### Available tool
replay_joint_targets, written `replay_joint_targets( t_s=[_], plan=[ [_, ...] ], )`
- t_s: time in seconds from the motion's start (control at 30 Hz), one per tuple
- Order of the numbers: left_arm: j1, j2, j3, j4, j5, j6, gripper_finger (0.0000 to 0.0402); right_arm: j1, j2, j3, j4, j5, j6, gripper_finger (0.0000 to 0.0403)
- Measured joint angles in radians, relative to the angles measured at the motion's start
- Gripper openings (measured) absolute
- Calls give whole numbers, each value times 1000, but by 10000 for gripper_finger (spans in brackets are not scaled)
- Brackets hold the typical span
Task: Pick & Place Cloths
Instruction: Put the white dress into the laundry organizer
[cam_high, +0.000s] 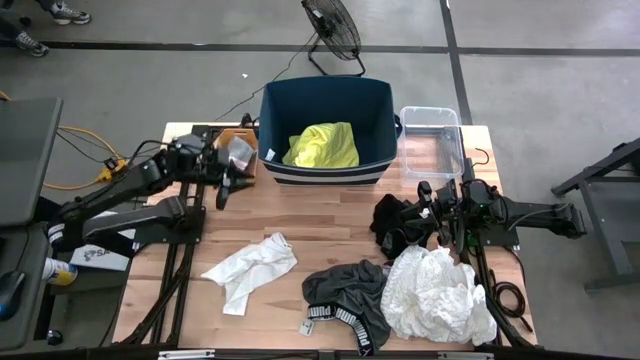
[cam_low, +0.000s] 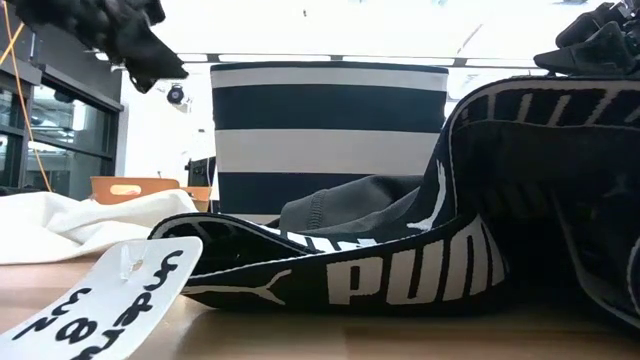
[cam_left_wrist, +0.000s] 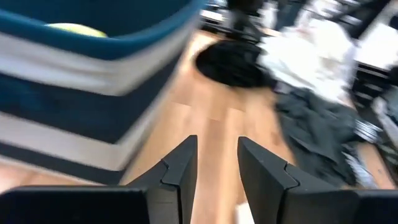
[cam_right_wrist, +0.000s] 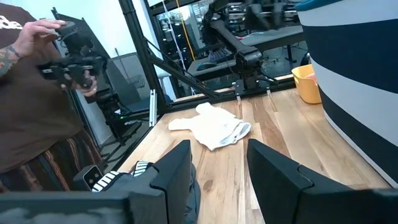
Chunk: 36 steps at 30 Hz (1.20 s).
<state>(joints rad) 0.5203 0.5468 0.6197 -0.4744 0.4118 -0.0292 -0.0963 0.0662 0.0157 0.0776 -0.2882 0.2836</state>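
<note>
Cloths: yellow shirt (cam_high: 322, 146) already in navy bin (cam_high: 326, 172), others still on table (cam_high: 330, 218); left gripper (cam_left_wrist: 216, 163) and right gripper (cam_right_wrist: 219, 167) both part-open, empty.

A robotics lab or workshop: the wooden surface (cam_high: 340, 215) stands on a bare concrete floor (cam_high: 520, 80) crossed by dark lines, with a floor fan (cam_high: 333, 30) just behind it. Beside the surface, metal equipment racks (cam_right_wrist: 186, 43) (cables trailing) and a person (cam_right_wrist: 37, 93) handling a controller.
</note>
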Motion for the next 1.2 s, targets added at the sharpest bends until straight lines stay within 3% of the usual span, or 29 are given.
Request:
replay_joint_targets(
  t_s=[0.2, 0.57, 0.73, 0.9, 1.2],
  plan=[
    [-143, -127, -34, -53, -8, -6, 113, 0, 0, 0, 0, 0, 0, 149],
    [-332, -418, -211, 20, -15, -192, 113, 0, 0, 0, 0, 0, 0, 149],
    [-406, -436, -230, 92, -60, -293, 113, 0, 0, 0, 0, 0, 0, 149],
    [-481, -435, -247, 99, -134, -267, 113, 0, 0, 0, 0, 0, 0, 149],
    [-591, -435, -428, 374, -202, -230, 113, 0, 0, 0, 0, 0, 0, 149]
  ],
)
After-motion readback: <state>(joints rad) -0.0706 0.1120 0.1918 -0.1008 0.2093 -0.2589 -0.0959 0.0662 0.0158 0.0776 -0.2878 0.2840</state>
